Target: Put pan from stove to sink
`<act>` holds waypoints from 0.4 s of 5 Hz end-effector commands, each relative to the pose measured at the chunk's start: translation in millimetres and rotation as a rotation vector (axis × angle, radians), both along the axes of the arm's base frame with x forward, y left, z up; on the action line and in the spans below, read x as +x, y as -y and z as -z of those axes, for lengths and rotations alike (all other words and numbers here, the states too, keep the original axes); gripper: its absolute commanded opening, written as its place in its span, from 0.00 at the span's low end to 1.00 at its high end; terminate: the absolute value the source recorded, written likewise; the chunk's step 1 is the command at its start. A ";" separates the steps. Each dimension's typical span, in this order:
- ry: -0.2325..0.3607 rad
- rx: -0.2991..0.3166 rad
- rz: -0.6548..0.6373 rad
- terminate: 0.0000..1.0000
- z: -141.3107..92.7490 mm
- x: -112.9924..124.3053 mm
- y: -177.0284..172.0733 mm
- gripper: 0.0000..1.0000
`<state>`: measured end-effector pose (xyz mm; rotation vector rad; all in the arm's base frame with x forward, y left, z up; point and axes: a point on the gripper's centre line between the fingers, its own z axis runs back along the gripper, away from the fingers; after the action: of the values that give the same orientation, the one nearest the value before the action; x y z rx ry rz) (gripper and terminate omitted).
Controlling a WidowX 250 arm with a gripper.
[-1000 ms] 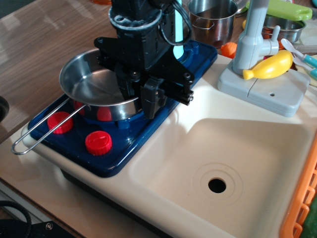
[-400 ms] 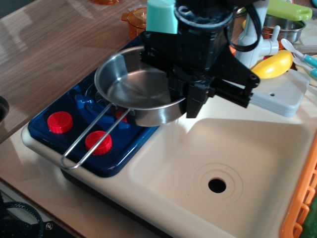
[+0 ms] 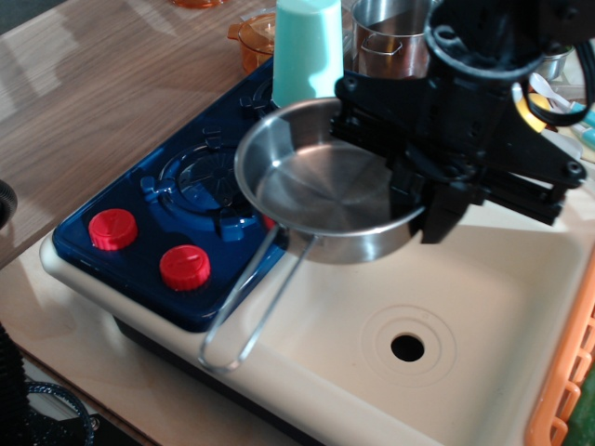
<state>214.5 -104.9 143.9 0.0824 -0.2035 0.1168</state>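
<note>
The shiny steel pan point(image 3: 321, 186) hangs in the air over the left part of the cream sink point(image 3: 483, 307), its wire loop handle point(image 3: 249, 307) pointing toward the front left. My black gripper point(image 3: 423, 200) is shut on the pan's right rim and holds it level. The dark blue stove point(image 3: 167, 209) with two red knobs point(image 3: 149, 249) lies to the left, its front burner bare. The drain hole point(image 3: 407, 347) shows below and right of the pan.
A light teal cup point(image 3: 307, 51) stands on the stove's back burner, and a steel pot point(image 3: 390, 37) stands behind the stove. An orange lid point(image 3: 253, 35) lies at the back. An orange basket edge point(image 3: 567, 390) runs along the right side. The faucet is hidden behind my arm.
The pan has been lifted off the stove burner and carried to the right with my gripper, from over the stove to over the sink's left edge.
</note>
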 end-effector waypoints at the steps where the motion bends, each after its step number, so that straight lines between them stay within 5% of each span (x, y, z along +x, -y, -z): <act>1: 0.063 -0.062 -0.008 0.00 -1.4 3.6 20.1 0.00; 2: 0.085 -0.078 0.010 0.00 2.2 0.9 22.6 1.00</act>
<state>213.3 -126.0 132.5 0.0211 -0.2522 0.1121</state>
